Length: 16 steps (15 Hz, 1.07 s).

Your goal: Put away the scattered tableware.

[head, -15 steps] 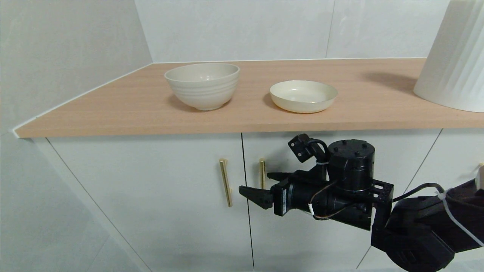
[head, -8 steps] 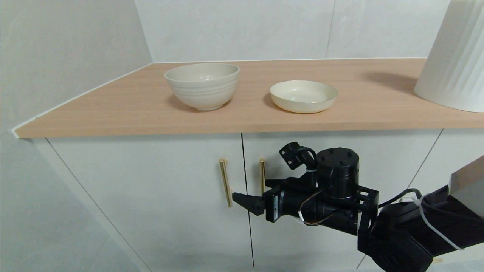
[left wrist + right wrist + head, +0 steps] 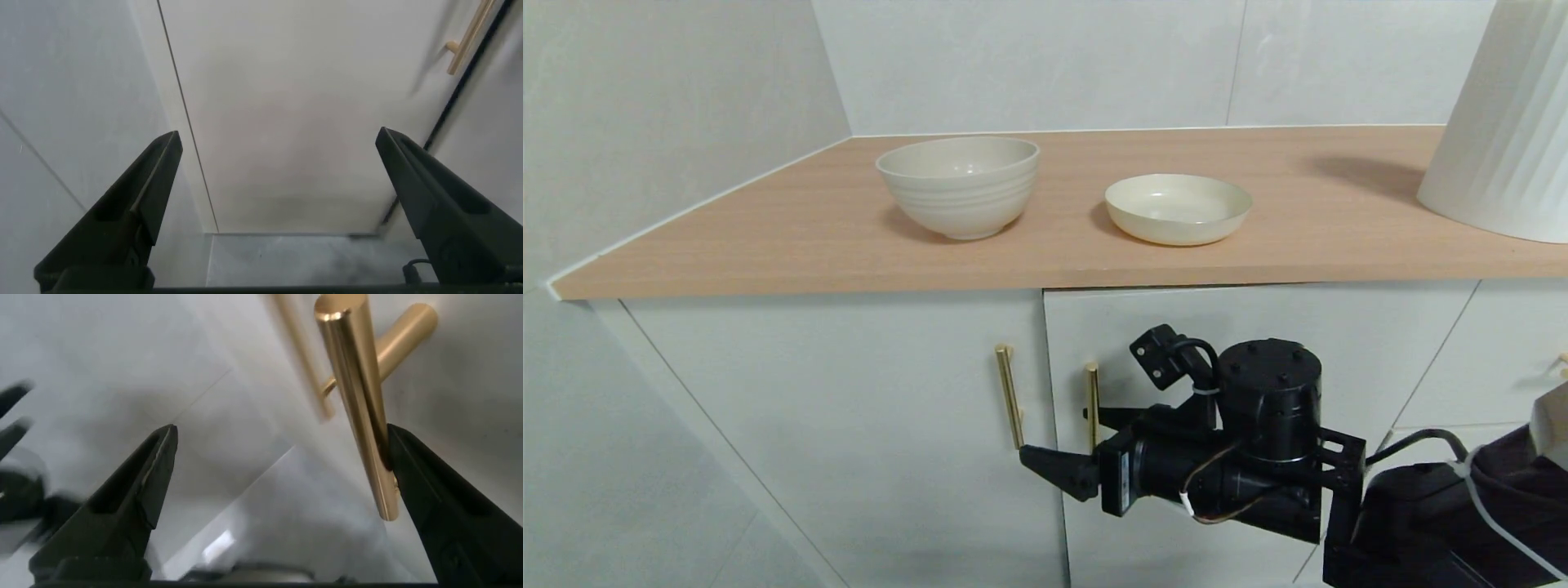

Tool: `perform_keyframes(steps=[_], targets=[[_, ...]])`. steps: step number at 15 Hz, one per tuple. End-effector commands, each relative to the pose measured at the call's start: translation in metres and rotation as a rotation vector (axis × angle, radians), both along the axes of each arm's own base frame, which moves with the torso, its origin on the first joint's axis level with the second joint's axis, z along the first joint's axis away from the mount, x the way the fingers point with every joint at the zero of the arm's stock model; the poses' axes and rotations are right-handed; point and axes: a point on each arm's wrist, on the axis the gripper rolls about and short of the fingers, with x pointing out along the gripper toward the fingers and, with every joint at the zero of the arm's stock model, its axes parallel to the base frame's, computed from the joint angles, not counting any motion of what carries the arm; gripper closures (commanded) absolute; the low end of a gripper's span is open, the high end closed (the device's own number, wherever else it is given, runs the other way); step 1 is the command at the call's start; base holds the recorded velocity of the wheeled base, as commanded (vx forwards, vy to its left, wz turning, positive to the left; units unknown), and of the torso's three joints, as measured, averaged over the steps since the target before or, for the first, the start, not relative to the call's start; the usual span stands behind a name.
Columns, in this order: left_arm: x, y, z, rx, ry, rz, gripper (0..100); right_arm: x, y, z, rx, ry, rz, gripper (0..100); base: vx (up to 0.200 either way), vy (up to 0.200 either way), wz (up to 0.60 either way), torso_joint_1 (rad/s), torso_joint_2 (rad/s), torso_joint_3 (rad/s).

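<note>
Right gripper (image 3: pixel 279 431): fingers spread; brass handle (image 3: pixel 357 400) sits between them (close to one finger). Left gripper (image 3: pixel 277 133): fingers spread, holding nothing.

- countertop (image 3: pixel 1298 237): looks like wood or a wood-look laminate, warm brown, fine straight grain, smooth with a low sheen
- deep bowl (image 3: pixel 960 184): ceramic-looking, pale grey-beige glaze, soft gloss, faint ridged bands round the outside
- shallow dish (image 3: pixel 1176 208): cream and shinier than the bowl, with highlights on the inside
- cabinet doors (image 3: pixel 849 408): flat white panels, smooth and matt
- 2 bar handles (image 3: pixel 1009 404) (image 3: pixel 1092 400): polished brass-coloured metal, pretty much mirror-glossy up close
- wall tiles (image 3: pixel 1029 65): pale, smooth, slight satin shine
- ribbed white thing (image 3: pixel 1503 139) on the right: matt, vertical fluting, can't tell the material
- right gripper (image 3: pixel 1055 433) and left gripper (image 3: pixel 278 137): black fingers, matt, look like plastic
</note>
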Motion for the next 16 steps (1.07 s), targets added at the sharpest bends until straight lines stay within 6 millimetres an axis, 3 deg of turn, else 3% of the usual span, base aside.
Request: perform_keyframes(steps=[1,7,11,12,14,16], targets=[[0.000,0.000,0.000,0.000,0.000,0.001,0,-0.016,-0.011,0.010,0.013,-0.002,0.048,0,0.000,0.000,0.00,0.000,0.00,0.000],[0.000,0.000,0.001,0.001,-0.005,0.001,0,-0.046,-0.032,0.016,0.017,0.017,0.150,0,0.000,0.000,0.00,0.000,0.00,0.000],[-0.010,-0.002,0.045,-0.007,0.005,-0.108,0,-0.062,-0.030,0.013,0.009,0.037,0.208,0,0.000,0.000,0.00,0.000,0.00,0.000],[-0.004,-0.004,0.068,-0.012,0.074,-0.183,0,-0.066,-0.028,0.013,0.012,0.050,0.224,0,0.000,0.000,0.00,0.000,0.00,0.000],[0.012,-0.006,0.091,-0.024,0.141,-0.268,0,-0.068,-0.027,0.012,0.012,0.054,0.233,0,0.000,0.000,0.00,0.000,0.00,0.000],[0.048,-0.010,0.119,-0.066,0.267,-0.457,0,-0.069,-0.028,0.011,0.007,0.058,0.233,0,0.000,0.000,0.00,0.000,0.00,0.000]])
